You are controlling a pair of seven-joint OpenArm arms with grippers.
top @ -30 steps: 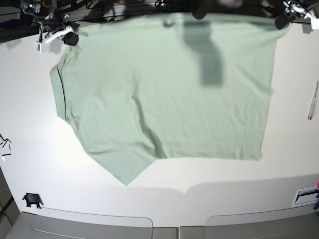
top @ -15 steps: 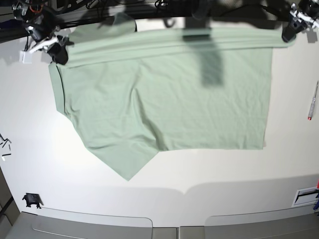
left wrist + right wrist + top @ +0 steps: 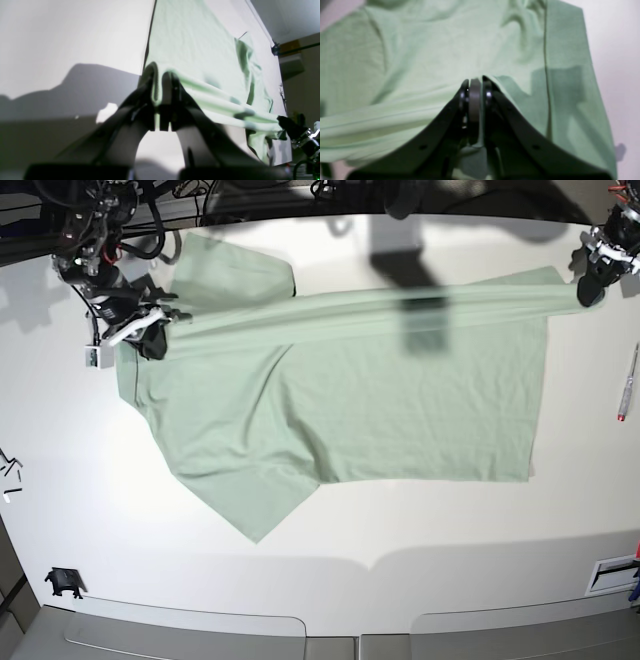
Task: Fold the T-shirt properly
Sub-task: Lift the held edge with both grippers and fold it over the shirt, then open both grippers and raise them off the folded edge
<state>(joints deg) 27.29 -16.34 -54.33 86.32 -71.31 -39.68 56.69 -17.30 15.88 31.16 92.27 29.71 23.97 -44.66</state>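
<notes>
The pale mint-green cloth T-shirt [image 3: 400, 410] was pinched at opposite corners by the left gripper [image 3: 161, 82] and right gripper [image 3: 475, 86], its raised edge stretched taut between them.

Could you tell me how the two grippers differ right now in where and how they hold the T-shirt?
The left gripper pinches the T-shirt at its corner by the table edge on the base view's right; the right gripper pinches it on that view's left, near the sleeve. In the wrist views, cloth humps up between the left gripper's fingertips, while it drapes over the right gripper's tips. Both are shut on the same lifted, taut edge.
</notes>
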